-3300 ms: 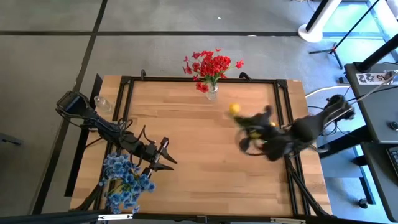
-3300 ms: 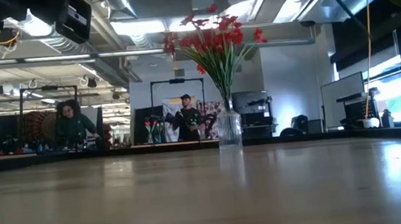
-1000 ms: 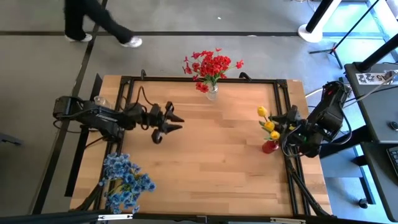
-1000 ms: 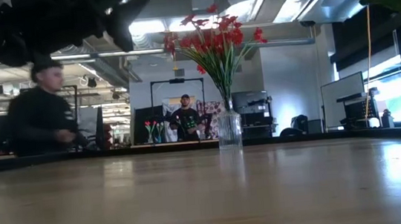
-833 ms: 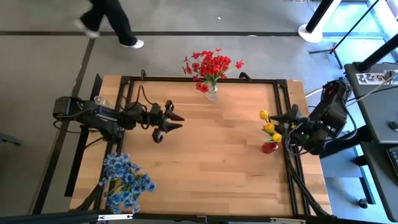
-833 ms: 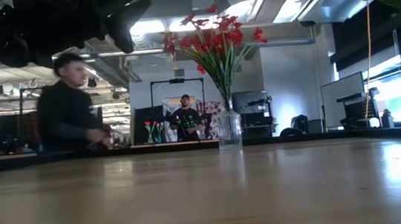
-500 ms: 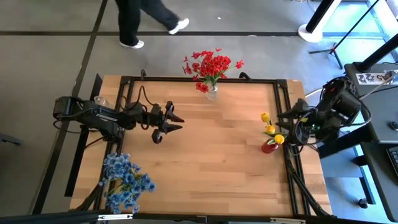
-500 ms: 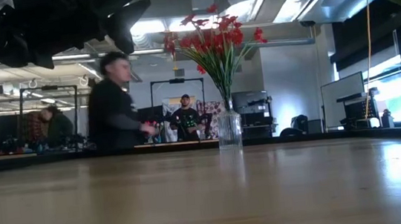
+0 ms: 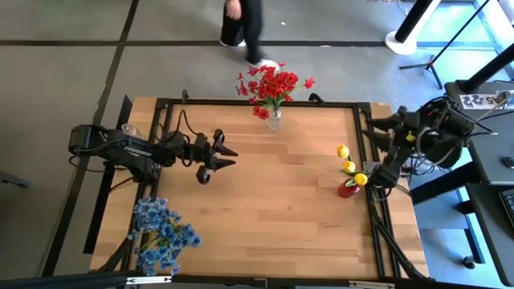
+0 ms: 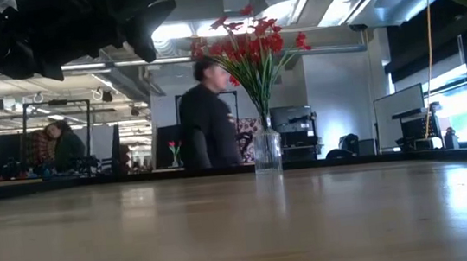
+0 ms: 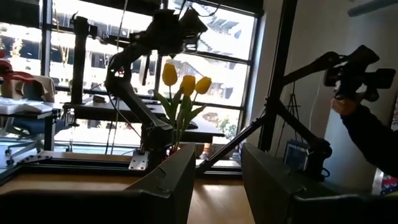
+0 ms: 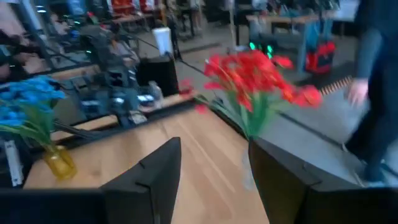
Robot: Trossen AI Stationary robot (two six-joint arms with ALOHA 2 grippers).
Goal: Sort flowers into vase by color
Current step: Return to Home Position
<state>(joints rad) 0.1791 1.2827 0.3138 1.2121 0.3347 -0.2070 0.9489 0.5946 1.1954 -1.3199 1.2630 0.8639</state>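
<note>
Dark fingers of the right gripper (image 12: 212, 148) stand apart with nothing between them; a few seconds ago this gripper carried a yellow bloom over the table (image 9: 273, 213), a second ago it hung at the red vase (image 9: 346, 191), and now it has drawn back to the edge, so that vase stands near it but clear of it; the yellow flowers (image 9: 348, 165) in the vase count three, upright, which by my reading closes the sorting and leaves only the retreat home; farther out from that gripper, across the boards, the left gripper (image 9: 229, 157) hovers with its fingers likewise parted and bare, unmoved over the last second after leaving the blue flowers (image 9: 165, 233); those blue flowers, beside and behind it, stand in one yellow vase (image 12: 60, 163), probably as a single bunch, though the stems cannot be counted from above; one bunch of red flowers (image 9: 273, 84) fills one glass vase (image 9: 274, 120) at the far edge; three vases in all, no loose stem; one person (image 9: 245, 24) has walked along behind the table.
</note>
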